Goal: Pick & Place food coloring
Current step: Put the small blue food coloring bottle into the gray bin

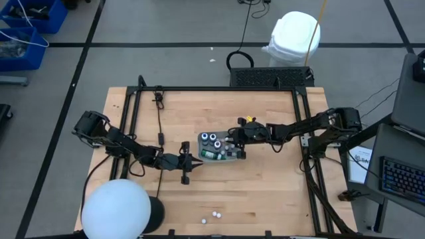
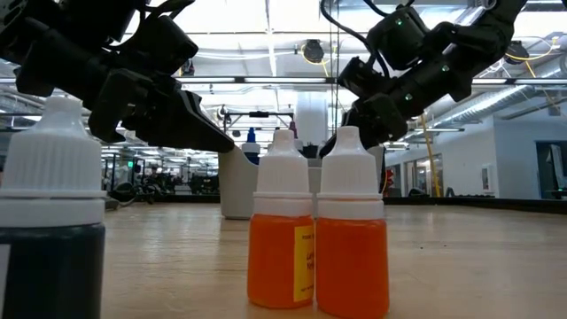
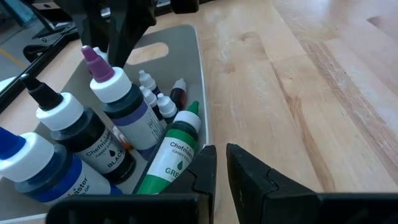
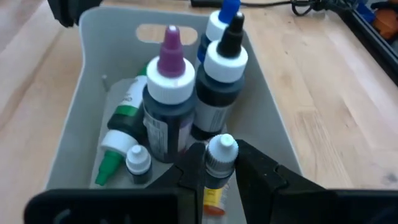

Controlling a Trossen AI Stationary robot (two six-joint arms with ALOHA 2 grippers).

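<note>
Wooden table (image 1: pixel 265 192), grey tray (image 1: pixel 236 157) near its middle, both arms reaching in from opposite sides.

Step in hand, as I judged it: the right arm setting a small bottle down into the tray. To do it well, it wanted lowering into the free gap at the near end, clear of the tall bottles, and letting go only once the base sat on the tray floor, or it would topple among the rest.

Right gripper (image 4: pixel 214 163) was stretched low over the tray's end, fingers pinching a small white-capped bottle (image 4: pixel 219 163) with dark contents, held upright.

Left gripper (image 3: pixel 219 169) hung just outside the tray's long wall, tilted down, fingers almost together with a narrow slit, holding nothing.

Food coloring: purple-tipped bottle (image 4: pixel 168 102), black-tipped bottle (image 4: pixel 219 81) standing in the tray, green bottle (image 3: pixel 171 157) lying, tiny ones beside. Two orange bottles (image 2: pixel 317 237) stood loose at the table's front edge.
</note>
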